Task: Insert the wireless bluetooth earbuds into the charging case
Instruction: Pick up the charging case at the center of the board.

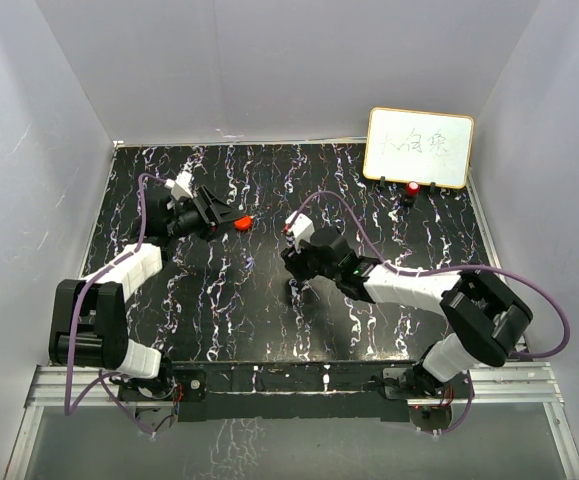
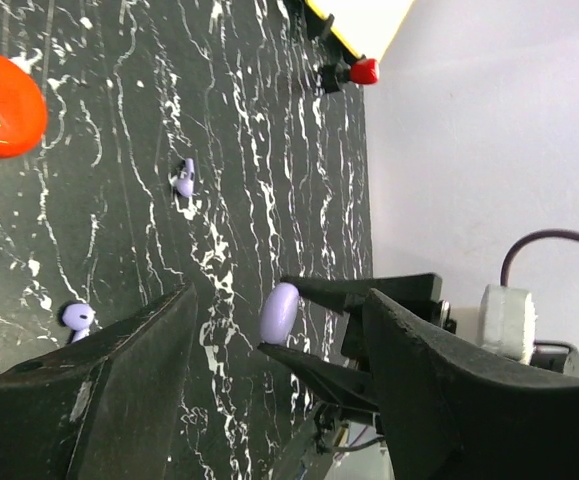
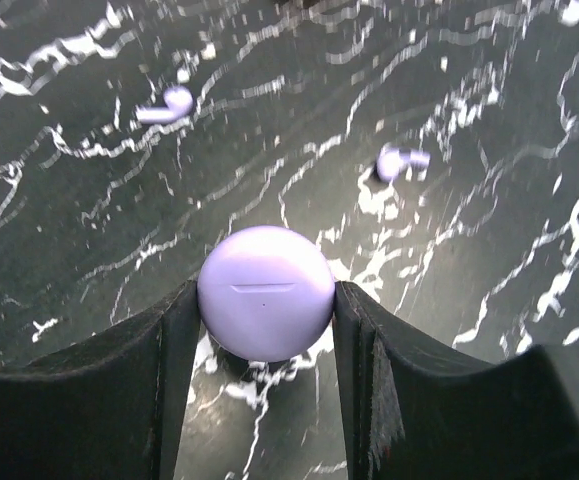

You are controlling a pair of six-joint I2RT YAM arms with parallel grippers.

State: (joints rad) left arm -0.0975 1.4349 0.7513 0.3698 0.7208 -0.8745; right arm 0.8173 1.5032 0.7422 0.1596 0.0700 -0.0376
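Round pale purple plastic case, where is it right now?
In the right wrist view, the round pale purple plastic case sits low and central, gripped between the fingers of the right gripper, with two pale purple earbuds on the black marbled table beyond it.

Earbuds (image 3: 401, 160) on table (image 3: 489, 80), behind case (image 3: 265, 292)

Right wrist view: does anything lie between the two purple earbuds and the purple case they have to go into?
Nothing visible does. The purple case, clamped in the right end effector, faces one purple earbud and the other purple earbud across bare tabletop. The case's lid looks closed, though.
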